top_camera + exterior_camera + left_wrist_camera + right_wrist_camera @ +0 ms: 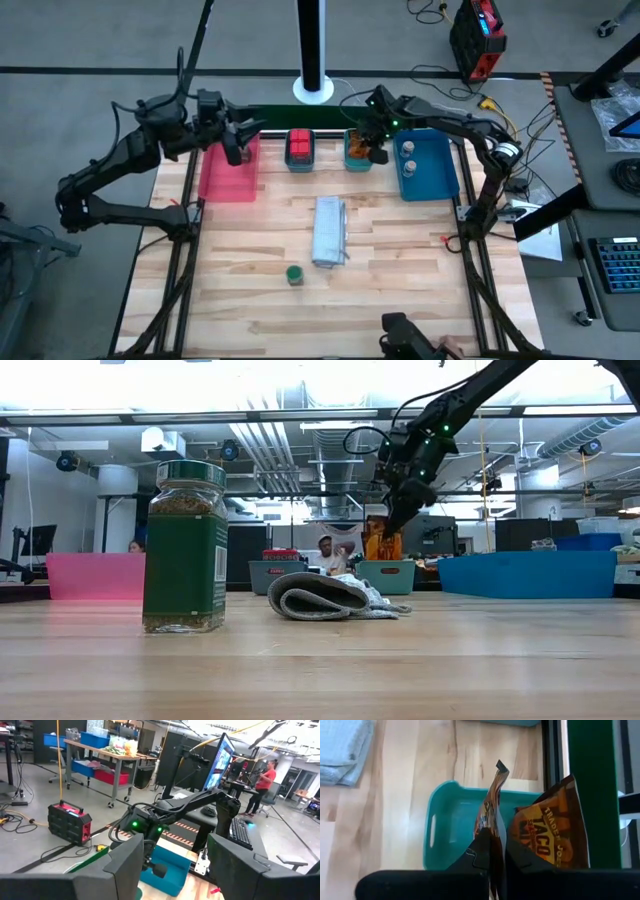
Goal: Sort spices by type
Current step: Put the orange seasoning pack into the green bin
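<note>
The right gripper point(497, 851) is pressed together on an orange packet point(490, 812), holding it above the small teal tray point(451, 827), where a second packet point(551, 827) leans. The left gripper point(238, 140) hangs over the pink tray point(225, 180), fingers spread, holding nothing. A green-lidded jar point(294, 274) stands alone on the table point(400, 270), near a folded cloth point(330, 232).

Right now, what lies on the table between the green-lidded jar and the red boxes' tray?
In the high view, the folded grey bundle lies between the jar and the tray; the rest is bare wood.
</note>
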Motion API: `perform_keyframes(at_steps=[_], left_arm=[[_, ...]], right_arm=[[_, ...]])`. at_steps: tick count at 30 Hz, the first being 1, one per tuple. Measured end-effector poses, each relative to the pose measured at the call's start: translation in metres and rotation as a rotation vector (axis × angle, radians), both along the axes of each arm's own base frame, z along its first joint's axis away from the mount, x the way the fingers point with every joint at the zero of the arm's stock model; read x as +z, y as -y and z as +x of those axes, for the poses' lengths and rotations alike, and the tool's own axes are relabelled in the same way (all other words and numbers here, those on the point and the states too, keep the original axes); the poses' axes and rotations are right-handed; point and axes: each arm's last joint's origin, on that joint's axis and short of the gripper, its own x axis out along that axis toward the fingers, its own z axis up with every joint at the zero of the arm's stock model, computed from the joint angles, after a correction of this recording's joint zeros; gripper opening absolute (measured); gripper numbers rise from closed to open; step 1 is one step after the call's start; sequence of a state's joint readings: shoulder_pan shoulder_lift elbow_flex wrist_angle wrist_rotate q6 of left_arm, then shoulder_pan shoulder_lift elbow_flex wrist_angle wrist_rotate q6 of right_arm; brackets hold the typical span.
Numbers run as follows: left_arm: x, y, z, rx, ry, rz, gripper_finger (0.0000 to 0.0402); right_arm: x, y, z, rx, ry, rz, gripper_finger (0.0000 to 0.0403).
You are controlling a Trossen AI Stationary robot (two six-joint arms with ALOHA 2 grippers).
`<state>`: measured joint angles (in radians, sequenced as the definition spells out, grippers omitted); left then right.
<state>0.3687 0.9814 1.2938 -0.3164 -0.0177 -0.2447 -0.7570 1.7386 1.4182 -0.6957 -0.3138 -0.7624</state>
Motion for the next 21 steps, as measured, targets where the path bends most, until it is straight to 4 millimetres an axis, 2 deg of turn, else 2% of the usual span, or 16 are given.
perform_keyframes(at_steps=[21], left_arm=[[-0.002,-0.001,0.003,0.002,-0.008,-0.007,0.0204]], right_arm=[[-0.019,-0.007,-0.001,0.021,-0.017,0.011,0.0020]])
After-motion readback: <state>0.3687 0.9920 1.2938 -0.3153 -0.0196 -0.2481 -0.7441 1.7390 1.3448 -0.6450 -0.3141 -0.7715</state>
